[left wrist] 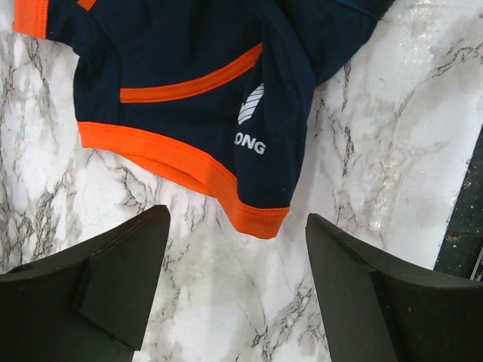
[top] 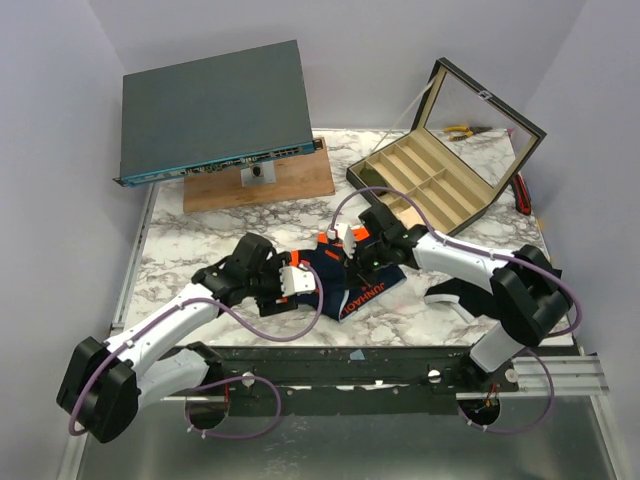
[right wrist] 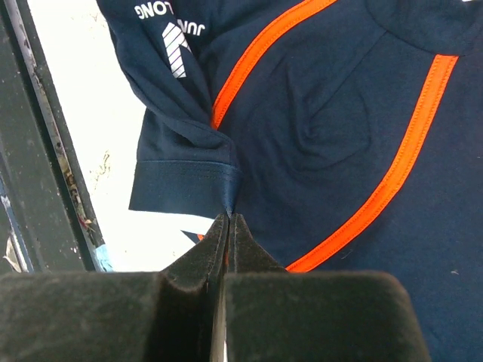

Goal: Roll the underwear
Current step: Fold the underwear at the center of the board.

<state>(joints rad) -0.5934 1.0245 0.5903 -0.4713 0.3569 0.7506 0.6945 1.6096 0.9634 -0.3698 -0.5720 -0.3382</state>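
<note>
Early step, nothing rolled yet: underwear [top: 352, 280] lies flat mid table [top: 190, 250] btw both arms. R gripper [right wrist: 229, 226] is clamped tight on a fabric fold; L gripper [left wrist: 238, 260] gapes wide, empty, just off the orange hem [left wrist: 173, 162]. Long axis runs approx left-right, lettering toward near edge. Next you'd need L to grip that hem
</note>
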